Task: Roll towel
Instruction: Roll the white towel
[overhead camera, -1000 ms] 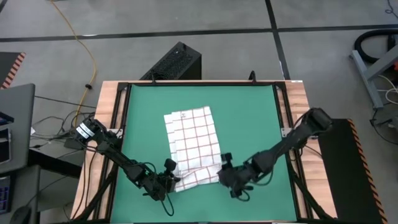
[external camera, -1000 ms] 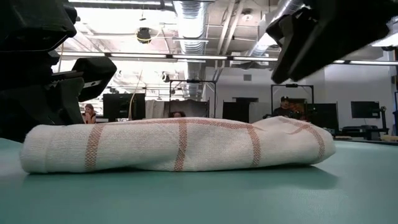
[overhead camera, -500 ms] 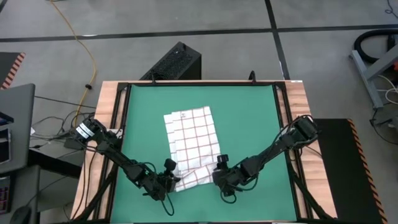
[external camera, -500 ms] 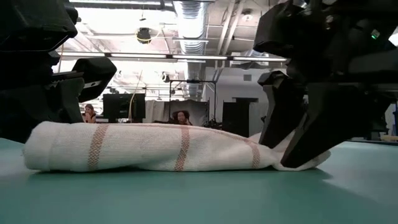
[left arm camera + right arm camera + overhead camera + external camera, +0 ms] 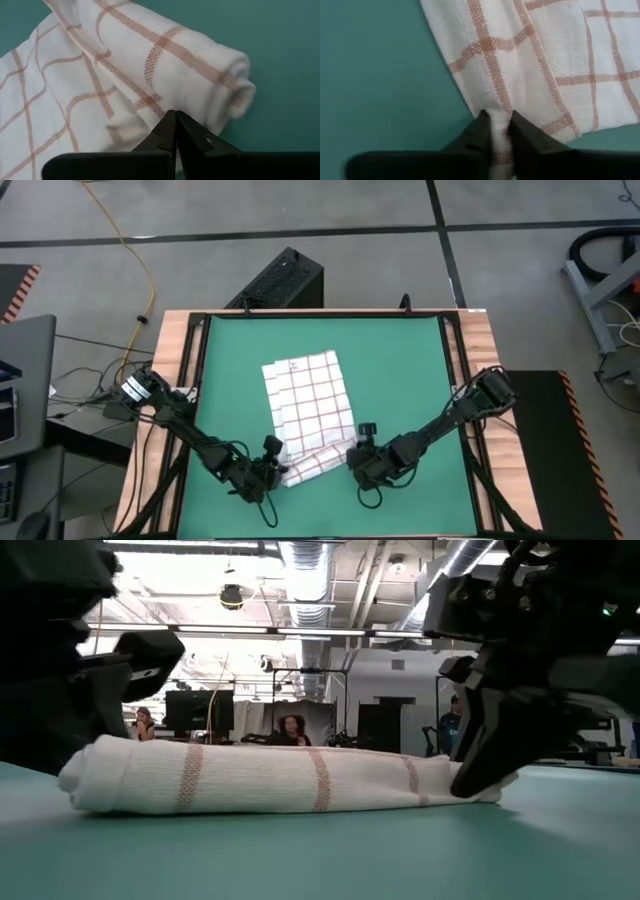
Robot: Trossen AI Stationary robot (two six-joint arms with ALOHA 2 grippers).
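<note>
Since a second ago, the right gripper has dropped onto the right end of the roll and carried it a little toward the far edge of the bench, so the roll looks tighter and slimmer in the low view. That gripper now pinches a fold of the towel between its fingers, with white cloth showing in the narrow gap. The left gripper sits at the roll's other end, toward the bench's near-left; its jaws are pressed together with the tips against the cloth, and I cannot tell for certain whether any fabric is caught between them.

The towel lies on the green mat, at about the middle of the bench. Only its near end is rolled, a short cylinder lying along its front edge. Most of its length is flat, stretching toward the far edge.

By my reckoning the task is in its early part: the first turns are made, and the long flat stretch remains to be wound up.
</note>
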